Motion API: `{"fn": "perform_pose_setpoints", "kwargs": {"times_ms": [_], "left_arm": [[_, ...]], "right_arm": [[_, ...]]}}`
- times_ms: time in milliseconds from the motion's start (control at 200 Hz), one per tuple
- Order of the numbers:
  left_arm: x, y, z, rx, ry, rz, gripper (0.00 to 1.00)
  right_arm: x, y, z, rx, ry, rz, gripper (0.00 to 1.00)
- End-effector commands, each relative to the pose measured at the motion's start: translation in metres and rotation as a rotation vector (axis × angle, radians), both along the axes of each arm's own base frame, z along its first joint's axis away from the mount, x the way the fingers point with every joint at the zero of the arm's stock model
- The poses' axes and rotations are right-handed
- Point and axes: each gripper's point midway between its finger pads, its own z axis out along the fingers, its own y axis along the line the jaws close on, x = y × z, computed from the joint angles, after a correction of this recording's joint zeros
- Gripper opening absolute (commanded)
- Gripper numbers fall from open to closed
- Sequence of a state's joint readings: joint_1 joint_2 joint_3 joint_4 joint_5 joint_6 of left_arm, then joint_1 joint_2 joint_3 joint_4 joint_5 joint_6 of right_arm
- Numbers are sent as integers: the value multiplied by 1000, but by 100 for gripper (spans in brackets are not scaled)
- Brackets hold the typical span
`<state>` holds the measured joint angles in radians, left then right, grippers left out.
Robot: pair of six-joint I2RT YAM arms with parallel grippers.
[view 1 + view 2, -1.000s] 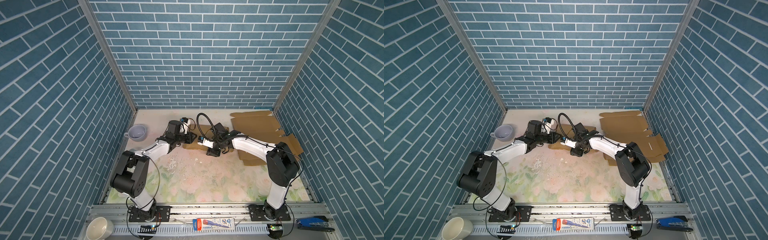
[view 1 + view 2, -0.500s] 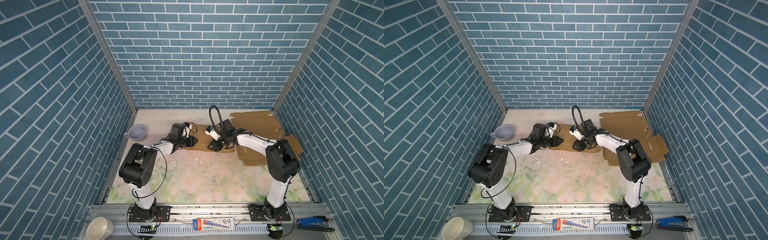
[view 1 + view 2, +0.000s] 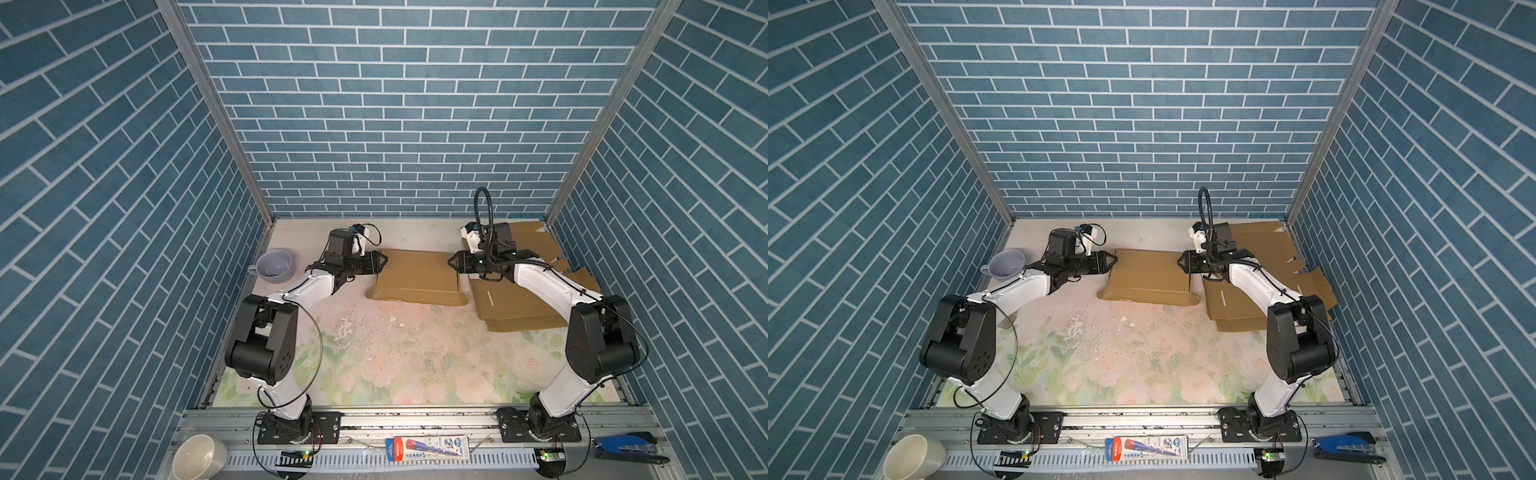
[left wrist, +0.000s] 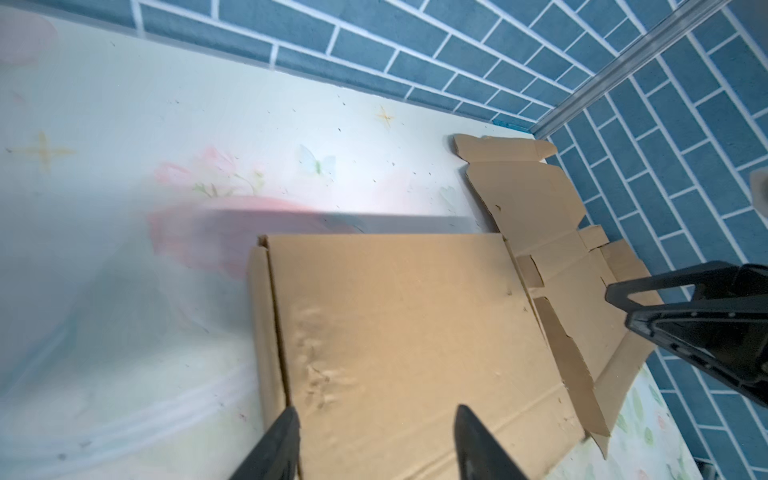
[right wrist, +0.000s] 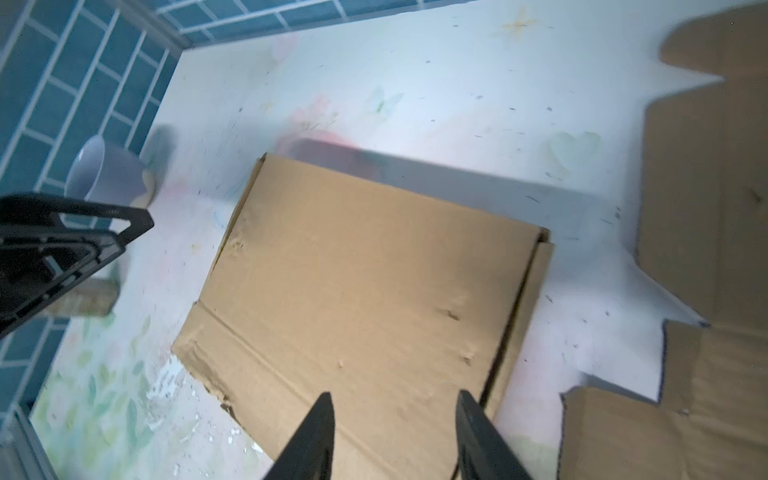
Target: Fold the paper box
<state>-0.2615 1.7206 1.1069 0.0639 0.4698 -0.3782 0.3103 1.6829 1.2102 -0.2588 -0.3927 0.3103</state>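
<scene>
The paper box is brown cardboard, lying low on the table at the back middle with its lid panel folded down. My left gripper hovers at the box's left end, open and empty. At the right end my right gripper is also open, holding nothing. In the left wrist view the gripper points over the box top, with the other gripper beyond it. The right wrist view shows that gripper over the box.
Flat unfolded cardboard sheets lie at the back right, under the right arm. A lavender cup stands by the left wall. On the front rail are a white cup, a packet and a stapler.
Both grippers were close together on the box in the middle; they have drawn apart to its left and right ends. The left gripper has opened. The box now lies with its lid down.
</scene>
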Motion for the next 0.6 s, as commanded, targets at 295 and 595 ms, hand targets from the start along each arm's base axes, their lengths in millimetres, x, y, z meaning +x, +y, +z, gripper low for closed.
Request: {"fn": "perform_pose_setpoints", "kwargs": {"times_ms": [295, 595], "left_arm": [[14, -5, -78, -35, 260, -3, 75], [17, 4, -105, -68, 322, 28, 66]], "right_arm": [[-22, -9, -55, 157, 317, -153, 73], [-16, 2, -72, 230, 393, -162, 81]]}}
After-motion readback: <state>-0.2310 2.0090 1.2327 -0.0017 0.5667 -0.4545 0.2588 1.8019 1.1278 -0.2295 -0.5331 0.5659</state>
